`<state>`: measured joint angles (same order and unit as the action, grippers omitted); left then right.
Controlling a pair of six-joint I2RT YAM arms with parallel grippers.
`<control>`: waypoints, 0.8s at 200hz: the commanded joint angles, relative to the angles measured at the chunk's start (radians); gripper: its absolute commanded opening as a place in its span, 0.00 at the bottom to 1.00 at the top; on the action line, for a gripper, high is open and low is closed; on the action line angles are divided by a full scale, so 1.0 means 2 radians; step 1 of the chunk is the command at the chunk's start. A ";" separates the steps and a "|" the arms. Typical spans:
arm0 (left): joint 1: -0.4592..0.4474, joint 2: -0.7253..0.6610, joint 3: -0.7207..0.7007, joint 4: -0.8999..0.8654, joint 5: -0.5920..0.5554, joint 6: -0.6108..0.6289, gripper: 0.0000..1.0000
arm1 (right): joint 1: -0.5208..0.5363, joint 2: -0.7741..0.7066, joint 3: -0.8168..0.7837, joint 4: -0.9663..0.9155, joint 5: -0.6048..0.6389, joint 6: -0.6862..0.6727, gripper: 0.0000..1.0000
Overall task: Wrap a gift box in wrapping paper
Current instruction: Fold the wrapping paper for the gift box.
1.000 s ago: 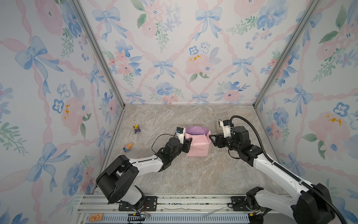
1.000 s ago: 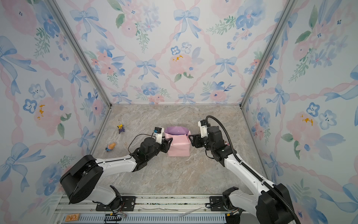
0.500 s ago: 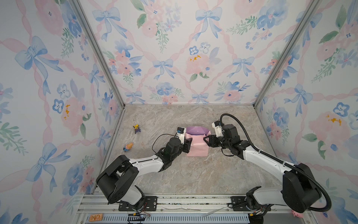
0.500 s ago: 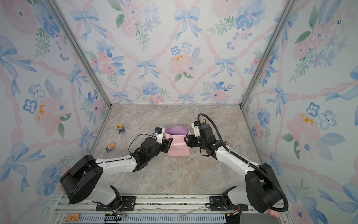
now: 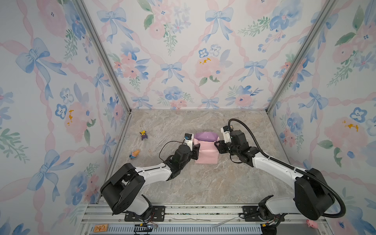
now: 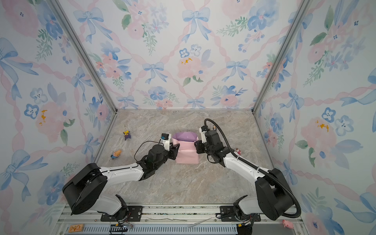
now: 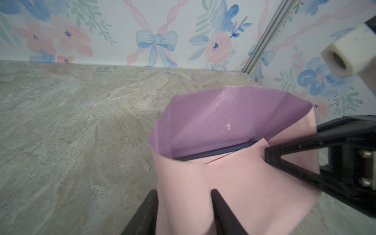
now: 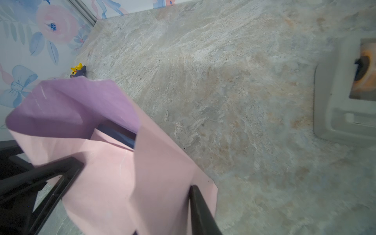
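The paper (image 5: 205, 154) stands folded round the box (image 7: 213, 151) near the middle of the table (image 5: 203, 183), pink side out. Its lilac inside gapes open at the 12 o'clock end, where a strip of navy lid shows. The left hand (image 7: 184, 193) is at the bundle's 9 o'clock side, jaws part open and closed on the paper-covered edge. The right hand (image 5: 218, 146) presses at the 3 o'clock side. Only one finger (image 8: 195, 203) shows, lying on the pink flap, so I cannot tell its grip.
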<state>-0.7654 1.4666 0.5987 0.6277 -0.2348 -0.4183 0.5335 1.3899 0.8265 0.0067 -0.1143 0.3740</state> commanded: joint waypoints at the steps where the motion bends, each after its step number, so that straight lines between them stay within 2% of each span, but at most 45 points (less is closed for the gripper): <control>1: 0.005 -0.002 -0.001 -0.029 -0.018 -0.003 0.38 | 0.006 0.010 -0.008 -0.021 0.027 -0.009 0.23; 40: 0.001 0.004 0.009 -0.028 -0.013 -0.001 0.23 | 0.014 0.010 -0.006 -0.020 0.031 -0.008 0.21; 50: 0.001 0.001 0.010 -0.028 -0.016 0.000 0.24 | 0.015 0.010 -0.006 -0.021 0.034 -0.010 0.21; 67: 0.002 -0.007 0.008 -0.028 -0.024 0.000 0.35 | 0.016 0.009 -0.006 -0.024 0.038 -0.013 0.21; 129: 0.021 -0.023 0.005 -0.028 -0.012 -0.008 0.38 | 0.015 0.008 -0.006 -0.026 0.036 -0.015 0.20; 160: 0.023 -0.015 0.009 -0.028 -0.001 -0.013 0.35 | 0.016 0.008 -0.008 -0.025 0.033 -0.015 0.20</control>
<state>-0.7296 1.4364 0.6079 0.5861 -0.2485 -0.4320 0.5568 1.3899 0.8265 0.0124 -0.0696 0.3588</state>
